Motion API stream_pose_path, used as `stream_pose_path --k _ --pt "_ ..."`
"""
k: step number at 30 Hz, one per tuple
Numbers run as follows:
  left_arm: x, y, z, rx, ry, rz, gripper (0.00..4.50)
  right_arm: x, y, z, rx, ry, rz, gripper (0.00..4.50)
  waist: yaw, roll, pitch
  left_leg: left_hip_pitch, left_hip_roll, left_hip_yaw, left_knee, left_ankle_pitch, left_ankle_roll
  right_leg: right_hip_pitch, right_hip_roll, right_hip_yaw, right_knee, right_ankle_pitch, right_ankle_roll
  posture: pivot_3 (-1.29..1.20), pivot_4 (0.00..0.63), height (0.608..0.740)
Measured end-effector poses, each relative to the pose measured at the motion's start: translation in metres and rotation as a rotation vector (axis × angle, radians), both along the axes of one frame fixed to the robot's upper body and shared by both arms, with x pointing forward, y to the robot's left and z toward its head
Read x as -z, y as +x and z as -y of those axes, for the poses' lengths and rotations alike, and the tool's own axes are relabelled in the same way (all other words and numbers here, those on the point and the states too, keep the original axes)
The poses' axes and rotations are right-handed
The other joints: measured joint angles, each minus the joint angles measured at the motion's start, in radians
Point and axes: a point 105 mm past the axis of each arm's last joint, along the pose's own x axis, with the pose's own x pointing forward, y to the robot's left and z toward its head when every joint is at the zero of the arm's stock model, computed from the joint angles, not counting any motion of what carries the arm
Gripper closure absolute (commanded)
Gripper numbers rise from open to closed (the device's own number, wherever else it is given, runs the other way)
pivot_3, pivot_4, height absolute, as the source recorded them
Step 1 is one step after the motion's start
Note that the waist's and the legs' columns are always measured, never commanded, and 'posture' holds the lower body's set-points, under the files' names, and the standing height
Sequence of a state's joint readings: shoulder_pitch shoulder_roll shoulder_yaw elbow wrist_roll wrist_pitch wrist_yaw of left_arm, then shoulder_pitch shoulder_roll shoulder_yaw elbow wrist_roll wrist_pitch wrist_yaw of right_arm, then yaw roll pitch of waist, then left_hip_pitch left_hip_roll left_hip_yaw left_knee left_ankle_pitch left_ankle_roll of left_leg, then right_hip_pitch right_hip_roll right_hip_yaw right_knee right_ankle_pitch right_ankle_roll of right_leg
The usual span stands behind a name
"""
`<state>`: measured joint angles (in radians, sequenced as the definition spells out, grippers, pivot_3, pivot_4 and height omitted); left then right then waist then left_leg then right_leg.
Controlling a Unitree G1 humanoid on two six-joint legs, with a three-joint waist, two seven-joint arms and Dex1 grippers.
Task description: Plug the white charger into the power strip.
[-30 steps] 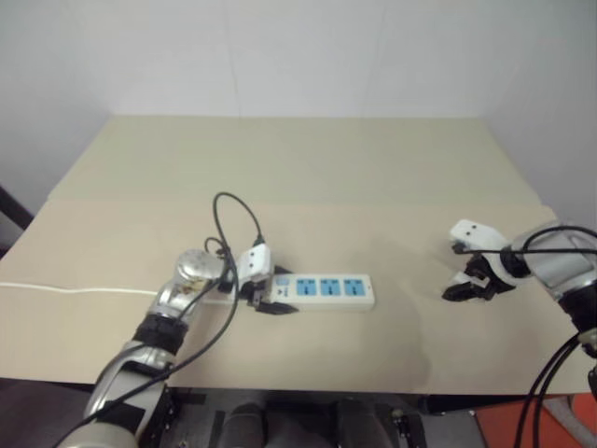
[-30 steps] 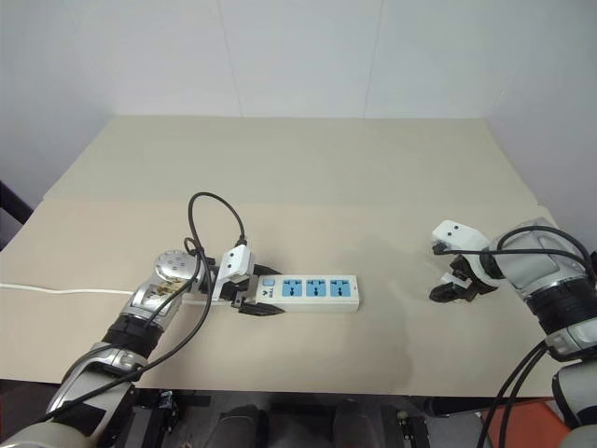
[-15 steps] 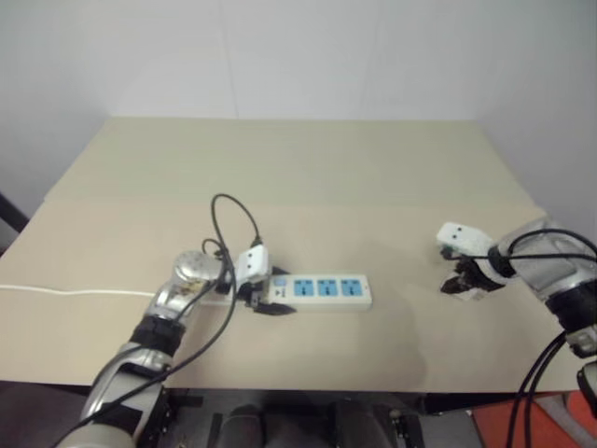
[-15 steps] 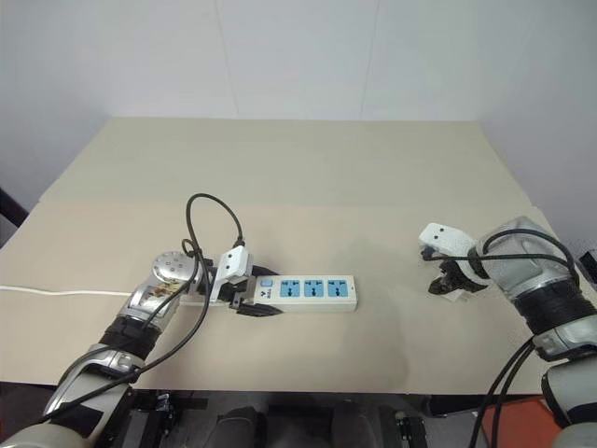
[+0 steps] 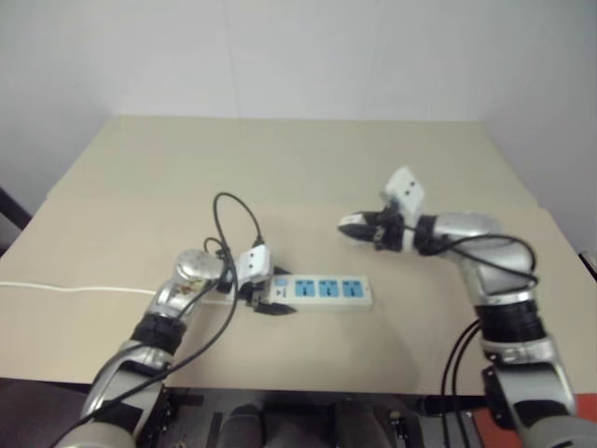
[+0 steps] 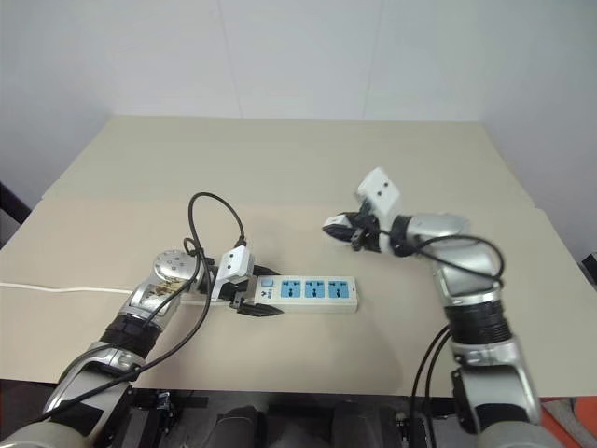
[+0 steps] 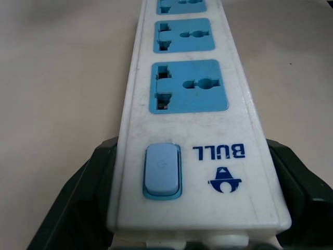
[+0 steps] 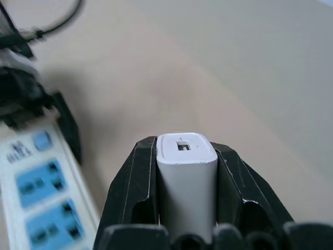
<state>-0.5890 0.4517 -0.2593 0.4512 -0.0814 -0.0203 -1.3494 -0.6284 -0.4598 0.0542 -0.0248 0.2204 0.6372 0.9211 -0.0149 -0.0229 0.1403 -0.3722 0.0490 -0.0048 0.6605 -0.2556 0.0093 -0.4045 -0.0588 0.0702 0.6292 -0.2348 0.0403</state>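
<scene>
The power strip [image 5: 326,290] lies flat on the table's near middle, blue sockets up. My left gripper [image 5: 272,303] is shut on its switch end, and the black fingers [image 7: 86,182] flank the strip's sides by the blue switch [image 7: 163,170]. My right gripper [image 8: 186,148] hovers above the table, just behind the strip's right half, pointing left. It is shut on the white charger [image 8: 186,192], which stands out between the pads. The charger's tip [image 6: 333,227] pokes out toward the left.
The strip's thin white cord [image 5: 65,289] runs off the beige table's [image 5: 298,159] left edge. A black cable loop [image 5: 238,210] arches over my left wrist. Bare tabletop stretches behind and to the right of the strip.
My right gripper shut on the charger at the table's right side, lifted it and swung left to just behind the strip's right half. The left gripper and the strip stayed still.
</scene>
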Motion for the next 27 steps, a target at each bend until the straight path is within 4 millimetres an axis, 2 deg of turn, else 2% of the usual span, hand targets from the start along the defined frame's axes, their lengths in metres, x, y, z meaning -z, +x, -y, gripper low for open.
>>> stream_pose_path --k 4,6,10,16,27 --pt "0.000 0.000 0.000 0.001 0.006 0.016 1.16 0.000 -0.002 -0.022 -0.056 0.096 0.042 3.34 0.001 0.000 0.000 0.002 0.000 0.000 0.000 0.000 0.000 0.001 0.000 0.000 0.001 0.000 0.000 0.00 0.150 0.740" --pt "0.001 0.000 0.001 0.008 0.013 0.040 1.16 0.006 -0.006 -0.031 -0.102 0.122 0.047 3.34 0.001 0.000 0.000 0.001 0.000 0.000 0.000 0.000 0.000 0.001 0.000 0.000 0.000 0.000 0.000 0.00 0.150 0.740" --pt "0.001 -0.001 0.000 0.021 0.016 0.068 1.16 0.028 -0.019 -0.040 -0.197 0.138 -0.010 3.34 0.000 0.000 0.000 0.001 0.000 0.000 0.000 0.000 0.000 0.001 0.000 0.000 0.000 0.000 0.000 0.00 0.150 0.740" --pt "0.001 -0.001 -0.003 0.022 0.019 0.080 1.16 0.042 -0.032 -0.050 -0.312 0.112 0.014 3.34 -0.003 0.000 0.000 0.002 0.000 0.000 0.000 0.000 0.000 0.001 0.001 0.000 0.001 0.000 -0.001 0.00 0.150 0.740" --pt "0.003 -0.001 -0.006 0.016 0.016 0.050 1.16 0.046 -0.023 -0.066 -0.331 0.140 0.094 3.34 -0.011 0.001 -0.001 0.003 0.001 0.000 0.000 0.000 0.000 0.002 0.001 0.000 0.001 0.000 -0.001 0.00 0.150 0.740"
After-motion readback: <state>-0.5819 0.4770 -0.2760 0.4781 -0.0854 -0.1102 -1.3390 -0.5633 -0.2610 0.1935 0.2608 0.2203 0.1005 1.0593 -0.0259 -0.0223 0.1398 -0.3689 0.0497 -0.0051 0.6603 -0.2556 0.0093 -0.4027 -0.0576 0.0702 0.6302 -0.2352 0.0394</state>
